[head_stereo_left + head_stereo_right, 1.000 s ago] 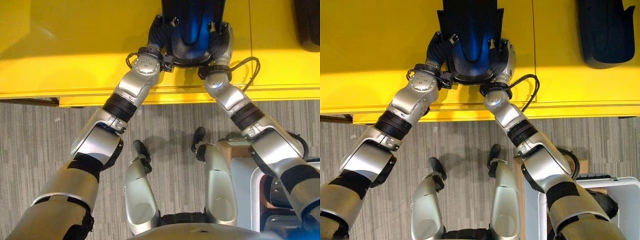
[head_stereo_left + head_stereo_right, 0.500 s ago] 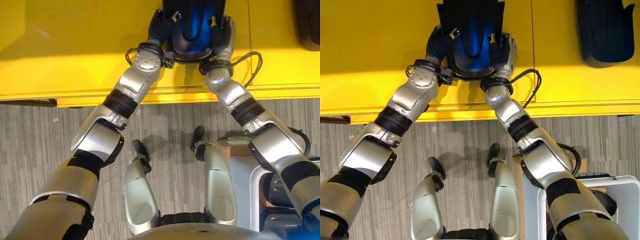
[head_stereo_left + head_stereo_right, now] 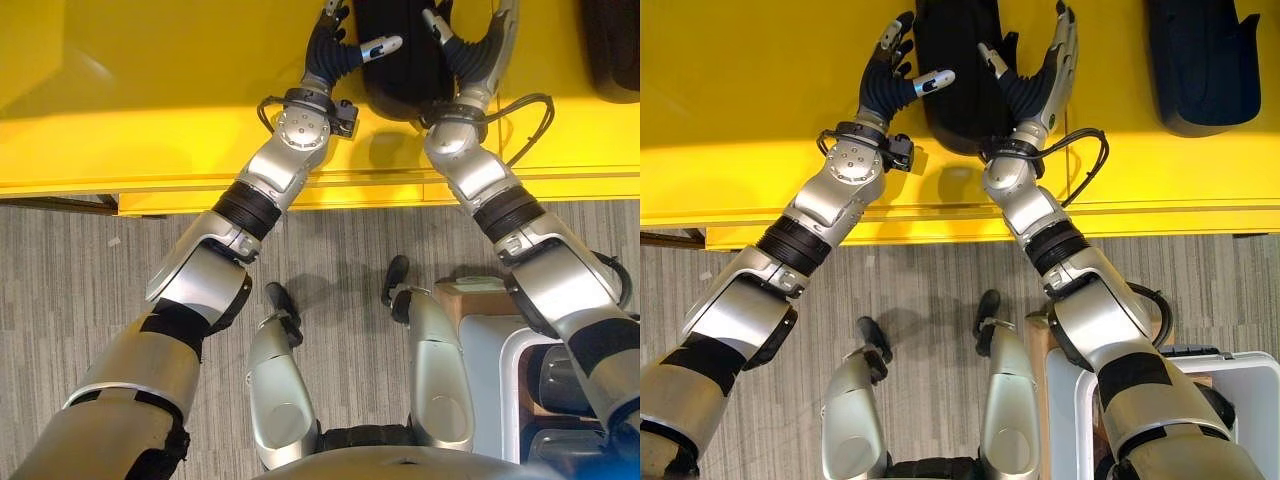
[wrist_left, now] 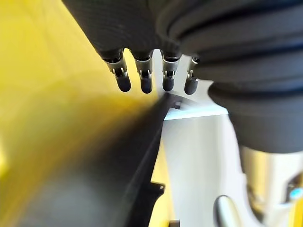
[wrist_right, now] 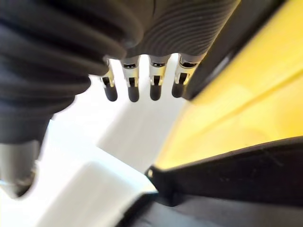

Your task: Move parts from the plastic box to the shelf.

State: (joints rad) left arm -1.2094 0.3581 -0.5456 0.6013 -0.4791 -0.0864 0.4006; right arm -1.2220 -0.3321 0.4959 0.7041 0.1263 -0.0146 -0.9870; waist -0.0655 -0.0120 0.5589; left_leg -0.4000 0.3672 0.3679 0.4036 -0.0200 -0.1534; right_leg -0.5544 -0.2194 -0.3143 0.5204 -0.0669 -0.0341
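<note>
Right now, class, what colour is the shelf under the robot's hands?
Bright yellow shelf; it shows best in the right eye view.

Below me, grey striped carpet (image 3: 930, 285) covers the floor in front of a bright yellow surface (image 3: 750, 90) that spans my view from side to side. Its front edge (image 3: 890, 228) steps down in a lighter yellow lip above the carpet. Soft glare brightens the yellow toward my left.
</note>
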